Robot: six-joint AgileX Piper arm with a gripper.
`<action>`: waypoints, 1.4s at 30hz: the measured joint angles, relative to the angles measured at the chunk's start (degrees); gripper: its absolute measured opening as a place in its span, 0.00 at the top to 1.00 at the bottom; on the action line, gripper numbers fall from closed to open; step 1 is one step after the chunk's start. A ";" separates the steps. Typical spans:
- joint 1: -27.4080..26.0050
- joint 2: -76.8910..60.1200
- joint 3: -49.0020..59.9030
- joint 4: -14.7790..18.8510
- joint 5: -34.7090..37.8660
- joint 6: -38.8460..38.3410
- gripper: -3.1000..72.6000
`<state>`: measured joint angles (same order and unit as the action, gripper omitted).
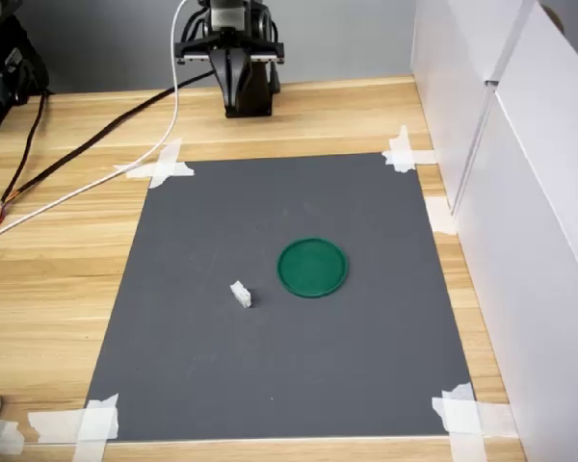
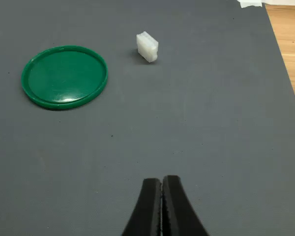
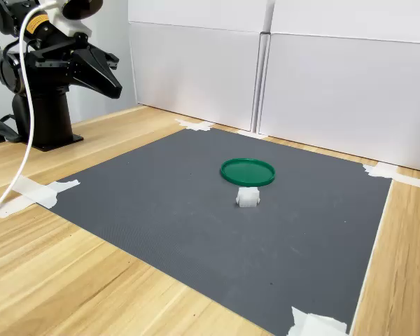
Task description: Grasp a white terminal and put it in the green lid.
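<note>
Wrist view: the end effector (image 2: 162,196) is seen with its fingers pressed together, nothing held, above the grey mat (image 2: 211,123). The white terminal (image 2: 147,47) stands at about 12 o'clock from it, the green lid (image 2: 64,76) at 11 o'clock, the two near but apart. The mat is taped to the wooden tabletop (image 1: 58,250).

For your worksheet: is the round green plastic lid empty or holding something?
Empty. The round green plastic lid shows bare green; the small white terminal block sits outside it.

Bright even light, soft faint shadows, all views sharp.
</note>
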<state>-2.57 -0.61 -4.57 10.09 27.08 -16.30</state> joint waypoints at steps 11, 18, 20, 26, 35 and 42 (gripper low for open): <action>0.00 0.00 0.00 0.07 -0.01 0.44 0.99; 6.09 0.00 0.00 -1.40 -0.06 0.67 0.99; 6.89 0.00 0.00 -2.01 -0.06 0.67 0.99; 6.95 1.26 -0.81 -2.69 0.37 0.67 0.99; 6.95 16.67 -10.23 -2.74 1.56 0.67 0.99; 6.95 31.09 -19.64 -2.74 3.99 0.12 0.99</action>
<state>4.38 30.49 -24.21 7.35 31.08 -16.18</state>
